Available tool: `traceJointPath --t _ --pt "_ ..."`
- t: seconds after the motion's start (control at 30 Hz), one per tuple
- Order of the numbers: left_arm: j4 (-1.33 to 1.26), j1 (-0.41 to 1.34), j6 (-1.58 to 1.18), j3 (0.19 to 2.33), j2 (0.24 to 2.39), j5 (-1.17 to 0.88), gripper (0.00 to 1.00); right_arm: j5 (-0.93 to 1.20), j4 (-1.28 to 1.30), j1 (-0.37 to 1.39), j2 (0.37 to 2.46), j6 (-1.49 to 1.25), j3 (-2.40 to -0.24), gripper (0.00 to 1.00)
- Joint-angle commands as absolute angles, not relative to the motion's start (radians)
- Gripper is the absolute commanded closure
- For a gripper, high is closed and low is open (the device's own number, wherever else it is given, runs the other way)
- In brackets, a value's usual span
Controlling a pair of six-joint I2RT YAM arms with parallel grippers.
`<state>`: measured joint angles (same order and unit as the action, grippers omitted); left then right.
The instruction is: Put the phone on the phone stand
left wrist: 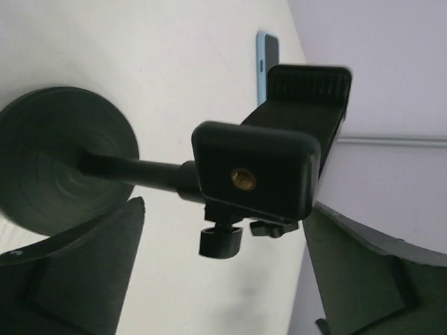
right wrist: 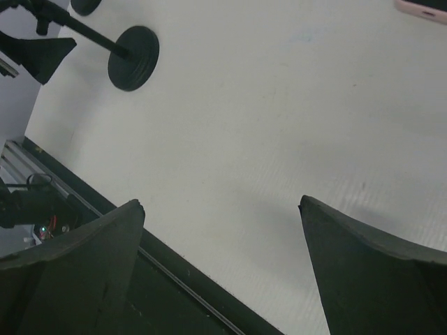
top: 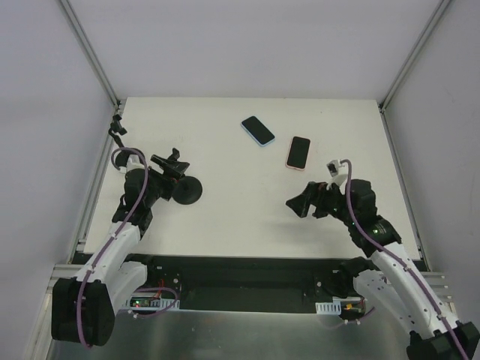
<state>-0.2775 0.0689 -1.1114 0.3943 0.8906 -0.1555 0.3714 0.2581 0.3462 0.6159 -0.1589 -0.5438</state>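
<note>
The black phone stand has its round base point(top: 187, 192) on the table at the left, and its clamp head point(top: 171, 163) reaches toward my left arm. In the left wrist view the base point(left wrist: 61, 158), rod and clamp head point(left wrist: 257, 174) lie just beyond my fingers. My left gripper point(top: 160, 182) point(left wrist: 225, 206) is open on either side of the clamp, not touching it. A blue-cased phone point(top: 258, 130) point(left wrist: 267, 61) and a pink-cased phone point(top: 298, 152) lie face up at the back. My right gripper point(top: 295, 204) point(right wrist: 220, 202) is open and empty above bare table.
The table's dark front edge point(right wrist: 174, 276) runs just under my right fingers. The stand base point(right wrist: 133, 48) and a corner of the pink phone point(right wrist: 423, 8) show in the right wrist view. Grey walls and metal rails point(top: 96, 176) bound the table.
</note>
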Motion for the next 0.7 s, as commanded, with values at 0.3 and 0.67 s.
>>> traceJointPath --t 0.3,0.67 --pt "0.139 0.100 -0.721 0.604 0.599 -0.080 0.01 -0.040 -0.099 0.917 1.106 -0.106 -0.768 0.04" --pt "0.241 0.098 -0.672 0.859 0.715 0.069 0.01 -0.213 -0.546 1.081 1.663 -0.025 -1.001 0.04"
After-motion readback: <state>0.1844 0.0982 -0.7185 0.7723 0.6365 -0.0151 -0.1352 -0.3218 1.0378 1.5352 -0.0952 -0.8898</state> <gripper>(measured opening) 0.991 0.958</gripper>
